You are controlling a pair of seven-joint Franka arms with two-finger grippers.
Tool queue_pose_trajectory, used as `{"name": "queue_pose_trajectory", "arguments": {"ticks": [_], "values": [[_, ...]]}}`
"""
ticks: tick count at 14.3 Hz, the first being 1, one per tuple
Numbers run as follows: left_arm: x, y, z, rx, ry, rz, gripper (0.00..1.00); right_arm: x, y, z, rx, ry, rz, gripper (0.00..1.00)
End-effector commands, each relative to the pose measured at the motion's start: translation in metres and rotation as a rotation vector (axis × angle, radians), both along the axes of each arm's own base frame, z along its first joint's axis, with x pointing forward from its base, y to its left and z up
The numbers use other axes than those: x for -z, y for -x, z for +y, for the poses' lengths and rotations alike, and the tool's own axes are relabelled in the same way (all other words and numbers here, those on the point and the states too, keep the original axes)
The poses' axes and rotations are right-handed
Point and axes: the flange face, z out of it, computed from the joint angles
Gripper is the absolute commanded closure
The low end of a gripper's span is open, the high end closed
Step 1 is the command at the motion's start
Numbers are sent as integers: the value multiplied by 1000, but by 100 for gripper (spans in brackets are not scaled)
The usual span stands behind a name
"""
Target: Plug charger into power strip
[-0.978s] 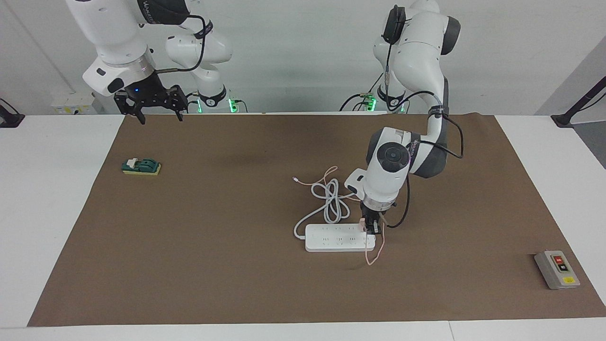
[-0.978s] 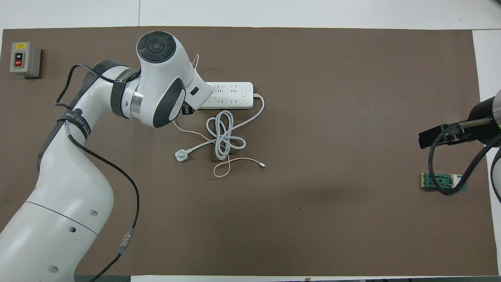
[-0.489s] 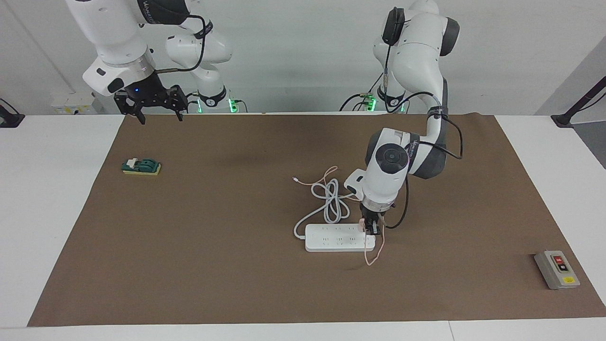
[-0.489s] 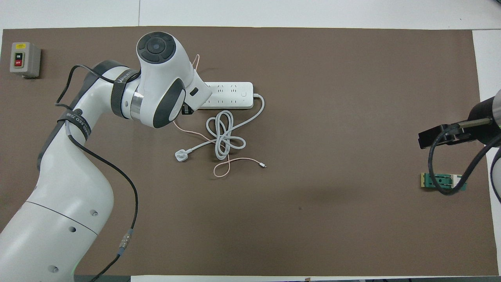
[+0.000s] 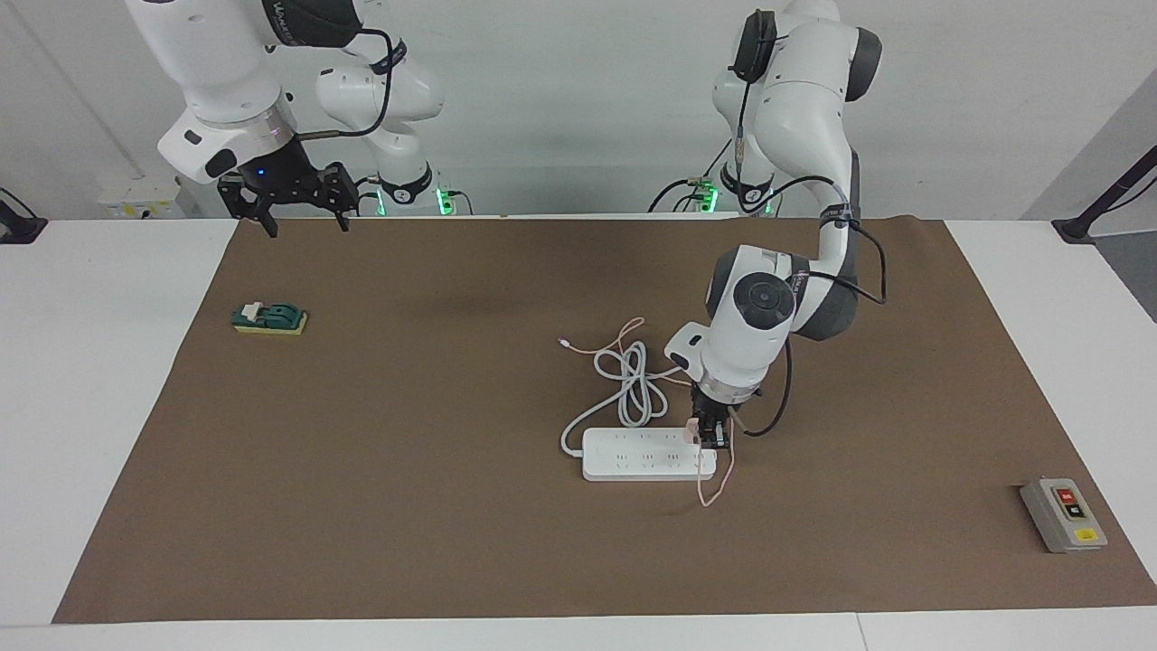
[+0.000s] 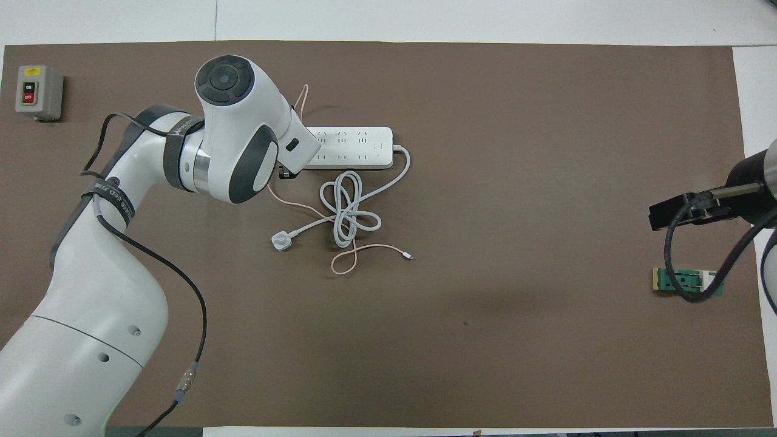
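Observation:
The white power strip (image 5: 633, 455) lies flat on the brown mat and also shows in the overhead view (image 6: 352, 147). My left gripper (image 5: 710, 438) points down at the strip's end toward the left arm's side. It is shut on the small pink charger (image 5: 692, 426), which sits right at the strip's top face. The charger's thin pink cable (image 5: 716, 488) loops off that end and trails past the white cord (image 6: 370, 247). In the overhead view the left arm hides the gripper and charger. My right gripper (image 5: 303, 221) waits open over the mat's edge by its base.
The strip's thick white cord (image 5: 633, 384) lies looped nearer to the robots, ending in a round white plug (image 6: 280, 241). A grey button box (image 5: 1064, 514) sits at the left arm's end. A green block (image 5: 269, 318) lies at the right arm's end.
The left arm's wrist and forearm have swung a little toward the left arm's end of the table. Its gripper stays at the strip's end with the charger. The right arm has not moved.

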Motion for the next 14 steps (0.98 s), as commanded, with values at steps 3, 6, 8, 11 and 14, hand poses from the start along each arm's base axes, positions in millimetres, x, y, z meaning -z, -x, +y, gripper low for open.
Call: {"name": "queue_pose_trajectory", "arguments": {"ticks": [3, 6, 8, 11, 14], "values": [[48, -2, -28, -8, 85, -32, 78, -4, 4, -3, 13, 5, -3, 0], [20, -9, -35, -6, 102, -66, 22, -4, 4, -3, 14, 5, -4, 0], [-18, -14, -28, -12, 102, -75, 0, -4, 4, -3, 14, 4, -4, 0], [-85, -12, -12, -27, 111, -151, 0, -4, 4, -3, 13, 5, -4, 0], [-126, -20, 29, -85, 99, -207, 0, -3, 4, -2, 13, 3, -3, 0]]}}
